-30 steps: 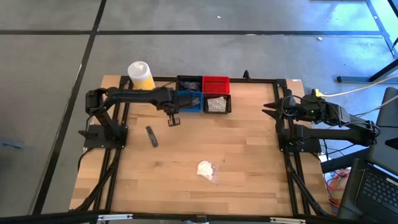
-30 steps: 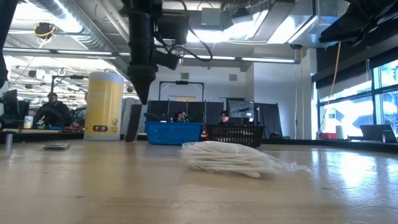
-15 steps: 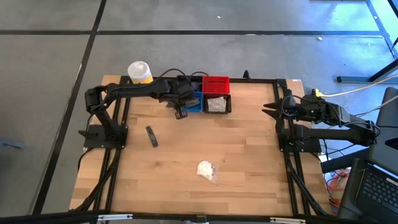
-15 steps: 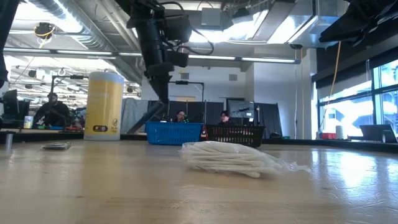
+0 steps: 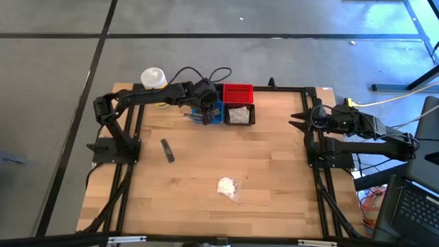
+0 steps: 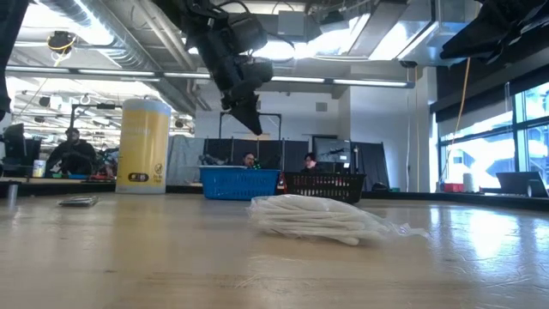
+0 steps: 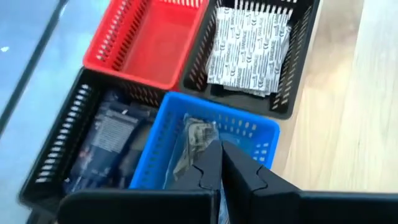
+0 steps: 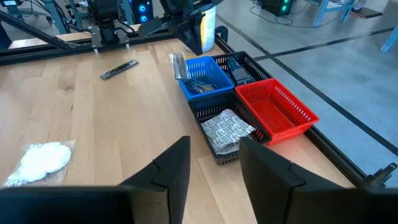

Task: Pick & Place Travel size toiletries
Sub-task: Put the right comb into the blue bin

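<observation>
Entry, left gripper (image 7: 219, 163): we find it above the blue bin (image 7: 249, 134), fingers pressed together on a clear packet (image 8: 178, 65) that hangs beside the bin's near wall.

Risk: we judge the packet may catch on the rim or fall outside onto the table, since it dangles at the edge, not over the middle. It may also cling to the fingers on release, being light and crinkly.

Entry, right gripper (image 8: 214, 165): waiting at the table's right edge, fingers spread, holding nothing.

Items still out: one dark tube (image 5: 167, 150) on the left of the table, one white wad (image 5: 226, 186) in clear wrap towards the front, well apart.

Items binned: foil packets (image 7: 249, 46) in one black bin (image 7: 292, 81), dark blue packets in the other (image 7: 59, 165); red bin (image 7: 134, 59) holds nothing visible.

Surface: pale wooden table (image 5: 274, 171), black frame around it, yellow container (image 6: 143, 144) at the back corner.

Room: open workshop, bright ceiling lights, seated people far behind.
</observation>
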### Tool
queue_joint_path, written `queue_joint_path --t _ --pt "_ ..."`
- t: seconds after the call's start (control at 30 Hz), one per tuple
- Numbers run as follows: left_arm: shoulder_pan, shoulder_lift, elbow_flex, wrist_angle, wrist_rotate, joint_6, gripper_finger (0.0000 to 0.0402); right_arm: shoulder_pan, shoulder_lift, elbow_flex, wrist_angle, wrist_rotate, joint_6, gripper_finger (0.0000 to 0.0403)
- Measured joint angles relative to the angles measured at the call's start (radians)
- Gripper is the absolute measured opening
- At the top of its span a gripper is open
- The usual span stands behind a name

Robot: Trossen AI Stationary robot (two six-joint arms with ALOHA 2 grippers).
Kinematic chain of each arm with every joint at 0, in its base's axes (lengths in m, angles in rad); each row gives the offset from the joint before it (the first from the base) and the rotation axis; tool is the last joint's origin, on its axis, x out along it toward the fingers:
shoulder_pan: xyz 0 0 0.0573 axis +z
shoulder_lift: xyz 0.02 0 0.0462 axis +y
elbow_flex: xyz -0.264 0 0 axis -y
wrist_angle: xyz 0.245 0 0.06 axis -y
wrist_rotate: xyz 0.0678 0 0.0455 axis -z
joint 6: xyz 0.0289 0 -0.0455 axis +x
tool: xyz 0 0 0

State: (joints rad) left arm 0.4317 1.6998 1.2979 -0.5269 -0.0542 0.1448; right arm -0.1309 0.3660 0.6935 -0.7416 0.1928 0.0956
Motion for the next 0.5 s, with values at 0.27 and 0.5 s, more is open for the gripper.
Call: queue_joint_path --t 0.27,0.5 --pt "-0.003 -0.002 0.0 -0.081 -0.018 0.022 0.0002 0.0 0.0 0.0 0.0 0.0 0.0 0.0153" --pt "-0.047 -0.071 0.0 -0.2 -0.06 0.069 0.0008 0.0 0.0 0.0 0.0 0.0 0.0 0.0162"
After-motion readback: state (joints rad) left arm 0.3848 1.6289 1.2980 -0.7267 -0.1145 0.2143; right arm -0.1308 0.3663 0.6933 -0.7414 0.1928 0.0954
